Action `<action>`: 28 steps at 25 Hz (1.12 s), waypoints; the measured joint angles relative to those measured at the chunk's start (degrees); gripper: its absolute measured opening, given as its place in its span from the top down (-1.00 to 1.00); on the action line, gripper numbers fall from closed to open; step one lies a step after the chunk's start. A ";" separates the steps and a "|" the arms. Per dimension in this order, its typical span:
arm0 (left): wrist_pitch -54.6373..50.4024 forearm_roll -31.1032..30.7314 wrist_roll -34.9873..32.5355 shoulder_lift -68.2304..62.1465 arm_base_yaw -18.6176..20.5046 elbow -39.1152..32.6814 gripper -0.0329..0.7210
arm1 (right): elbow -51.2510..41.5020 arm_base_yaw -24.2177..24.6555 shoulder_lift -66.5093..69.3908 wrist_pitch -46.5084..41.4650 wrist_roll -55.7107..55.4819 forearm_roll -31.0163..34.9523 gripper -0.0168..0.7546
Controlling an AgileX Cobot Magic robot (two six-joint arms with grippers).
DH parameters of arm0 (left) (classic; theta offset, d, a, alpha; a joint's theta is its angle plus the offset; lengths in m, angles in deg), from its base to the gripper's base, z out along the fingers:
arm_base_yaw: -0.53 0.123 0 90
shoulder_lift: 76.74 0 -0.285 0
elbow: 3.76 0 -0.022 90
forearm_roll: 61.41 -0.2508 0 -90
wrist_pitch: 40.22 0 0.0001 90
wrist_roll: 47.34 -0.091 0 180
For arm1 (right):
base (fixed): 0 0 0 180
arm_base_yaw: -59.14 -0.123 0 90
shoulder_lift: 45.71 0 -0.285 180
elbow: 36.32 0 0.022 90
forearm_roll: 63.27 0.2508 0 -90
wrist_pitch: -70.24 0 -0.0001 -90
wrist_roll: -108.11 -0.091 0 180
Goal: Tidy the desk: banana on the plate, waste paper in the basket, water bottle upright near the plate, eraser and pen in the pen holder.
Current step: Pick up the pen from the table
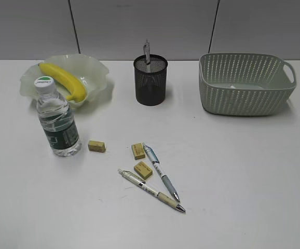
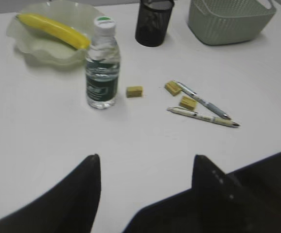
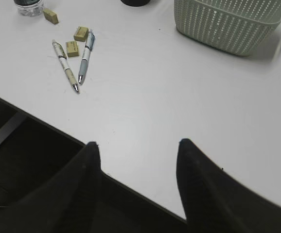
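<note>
You are holding both tools, left tool (image 2: 145, 162) and right tool (image 3: 136, 145), released and empty; three erasers (image 1: 138, 151) and two pens (image 1: 160, 172) are lying at the pen holder's (image 1: 150, 80) six o'clock, needing pickup next.

We see the desk (image 1: 254, 197) bare along its near edge and near-right corner. Toward the far-left corner the water bottle (image 1: 56, 119) stands upright, with three erasers (image 1: 96, 146) and two pens (image 1: 160, 172) scattered mid-desk.
</note>
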 joint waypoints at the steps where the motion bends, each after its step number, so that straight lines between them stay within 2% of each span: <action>1: 0.58 1.35 0.00 -1.86 0.00 0.26 -0.26 | -0.04 0.00 0.00 0.06 0.21 0.00 -0.09; 7: 6.79 11.64 0.00 -16.06 0.05 0.86 -0.26 | -1.61 -0.05 0.00 4.75 0.42 0.00 -0.09; 14: 12.46 21.44 0.00 -32.66 0.06 1.22 -0.26 | -2.10 -0.05 0.00 6.03 0.48 0.00 -0.09; 18: 15.25 24.49 0.00 -42.44 -0.27 1.22 -0.26 | -2.10 -0.05 0.00 6.11 0.53 0.00 -0.09; 22: 18.62 26.09 0.05 -49.15 -3.63 1.22 -0.26 | -2.10 -0.05 0.00 6.11 0.53 0.00 -0.09; 28: 27.93 30.71 0.11 -59.27 -13.02 1.43 -0.26 | -2.10 -0.05 -0.01 6.17 0.53 0.00 -0.09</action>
